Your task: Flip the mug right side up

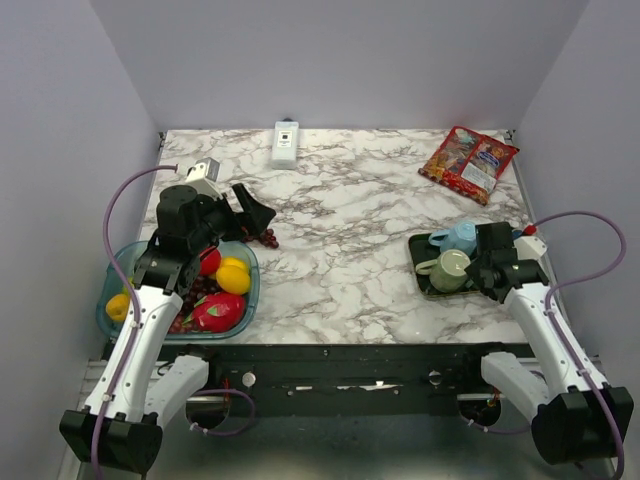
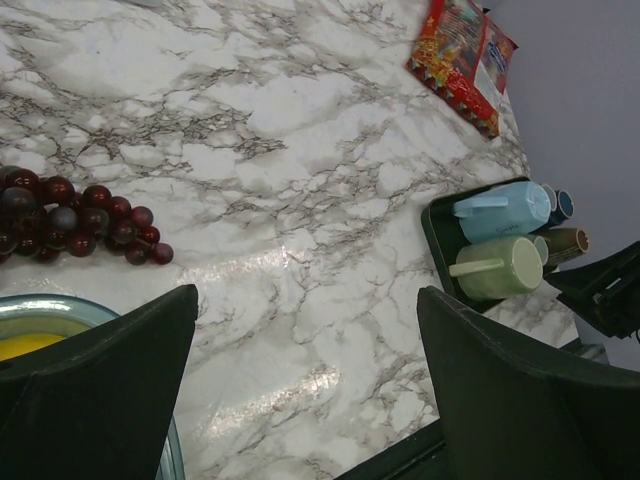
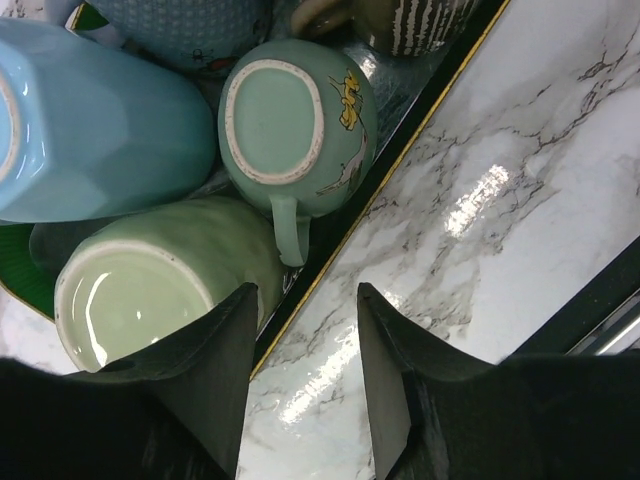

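Observation:
A dark tray (image 3: 330,250) holds several mugs. A small mint-green mug (image 3: 290,125) stands upside down, base up, handle towards me. A larger green mug (image 3: 150,290) stands upside down with its base showing, and it also shows in the top view (image 1: 452,268). A light blue mug (image 3: 90,130) lies beside it. My right gripper (image 3: 305,295) is open and empty just near of the mint mug's handle, over the tray's edge; in the top view (image 1: 483,268) it hides that mug. My left gripper (image 1: 255,215) is open and empty above the marble.
A glass bowl (image 1: 112,272) of fruit sits at front left. Dark grapes (image 1: 268,238) lie by the left gripper, also in the left wrist view (image 2: 80,215). A snack packet (image 1: 468,163) is at back right, a white device (image 1: 286,142) at the back edge.

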